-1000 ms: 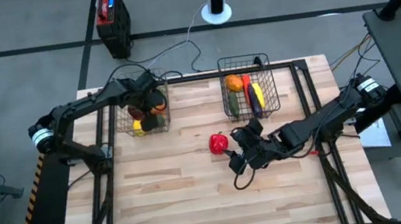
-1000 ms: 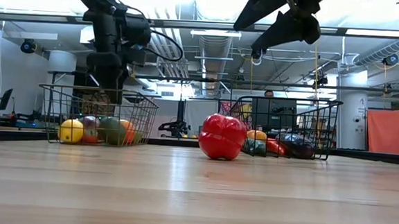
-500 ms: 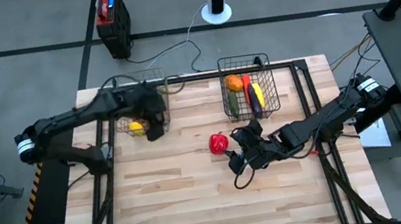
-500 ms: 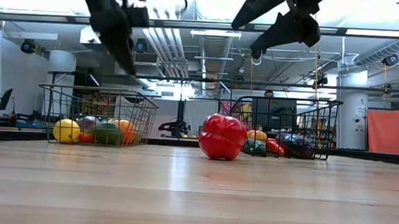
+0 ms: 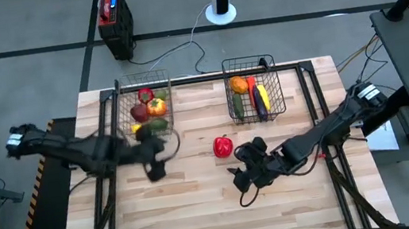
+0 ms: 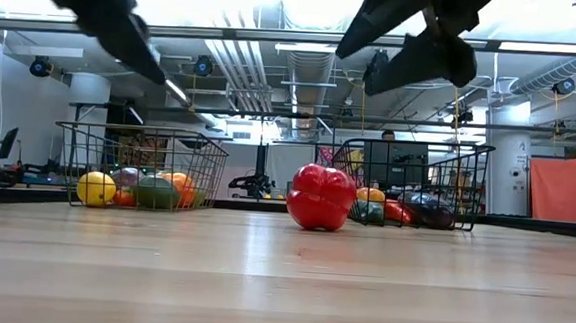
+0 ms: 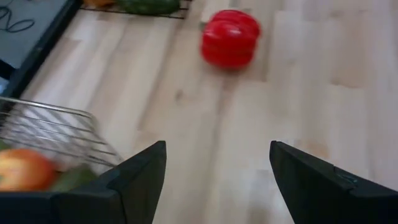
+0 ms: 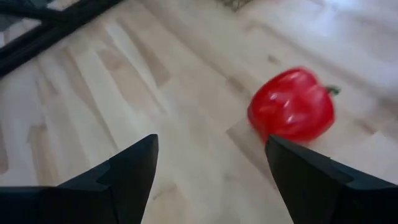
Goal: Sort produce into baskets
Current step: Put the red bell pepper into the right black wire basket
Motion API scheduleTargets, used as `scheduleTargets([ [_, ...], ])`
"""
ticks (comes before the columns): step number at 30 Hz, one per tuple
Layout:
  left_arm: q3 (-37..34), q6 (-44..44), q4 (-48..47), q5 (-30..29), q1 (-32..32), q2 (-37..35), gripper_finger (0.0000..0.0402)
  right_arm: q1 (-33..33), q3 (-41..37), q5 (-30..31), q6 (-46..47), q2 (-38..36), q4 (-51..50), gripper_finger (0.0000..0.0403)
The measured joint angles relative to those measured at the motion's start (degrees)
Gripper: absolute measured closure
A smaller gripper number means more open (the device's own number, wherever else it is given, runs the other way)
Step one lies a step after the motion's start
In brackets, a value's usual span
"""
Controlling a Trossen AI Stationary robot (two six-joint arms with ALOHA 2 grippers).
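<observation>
Item: red pepper [image 5: 223, 145], the one piece of produce outside the baskets; it rests on the bare table [image 5: 202, 211] near its middle, at about 7 o'clock from the right basket.
Left basket [image 5: 119, 110]: far edge of the table at 10 o'clock from the pepper; holds red, orange, yellow and green pieces.
Right basket [image 5: 275, 82]: far edge at 1 o'clock from the pepper; holds an orange piece, a green one, a yellow one and a dark purple one.
Right pincer [image 5: 243, 175]: hangs above the table just beside the pepper, at about 5 o'clock from it; fingers apart, nothing between them. Its wrist view shows the pepper [image 8: 291, 113] ahead of the gap.
Left pincer [image 5: 154, 170]: above the table at 9 o'clock from the pepper, well apart from it; fingers apart, empty.
Handling, judged: a light, hollow-looking toy with a smooth glossy skin and lobed sides; likely stiff, likely to roll or slip if nudged off-centre.
Grip point, judged: across the widest part of the body, fingers seated in two opposite grooves, clear of the small green stem [image 8: 334, 91].
</observation>
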Motion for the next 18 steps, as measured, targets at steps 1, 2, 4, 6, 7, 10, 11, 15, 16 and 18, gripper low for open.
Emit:
scheduleTargets([
  [1,-1.23,-2.29,1.24,-1.82,-2.81,-0.14,0.0135,0.0,0.24,-1.15,0.48,0.53,-0.32,0.0117],
  [2,-2.34,-4.66,2.35,-3.48,-5.57,-0.21,0.0135,-0.02,0.72,-2.16,0.88,1.25,-0.73,0.012],
  [4,-4.19,-8.85,4.34,-6.66,-10.52,-0.08,0.0135,0.0,1.98,-3.86,2.21,2.52,-3.14,0.0126],
  [6,-5.69,-12.47,6.21,-9.39,-15.08,0.18,0.0135,0.0,3.72,-5.19,4.35,3.76,-7.24,0.0133],
  [7,-6.17,-13.94,6.8,-10.69,-16.99,0.37,0.0135,0.0,4.83,-5.92,5.9,4.18,-9.74,0.0136],
  [10,-6.38,-17.86,7.99,-14.3,-21.51,1.08,0.0135,-0.04,8.48,-7.28,11.45,5.5,-19.57,0.0147],
  [11,-6.26,-18.68,7.93,-15.44,-22.62,1.33,0.0135,-0.05,9.81,-7.68,13.1,5.87,-22.75,0.015],
  [15,-5.17,-19.47,8.73,-18.54,-25.08,2.71,0.0135,-0.25,15.47,-7.73,17.68,7.03,-35.51,0.0158],
  [16,-4.88,-19.46,9.38,-19.14,-25.19,3.11,0.0135,-0.47,16.75,-7.33,17.93,7.23,-37.15,0.0159],
  [18,-4.66,-19.41,10.22,-19.78,-25.16,3.9,0.0135,-0.95,19.03,-6.06,17.05,7.53,-39.35,0.016],
])
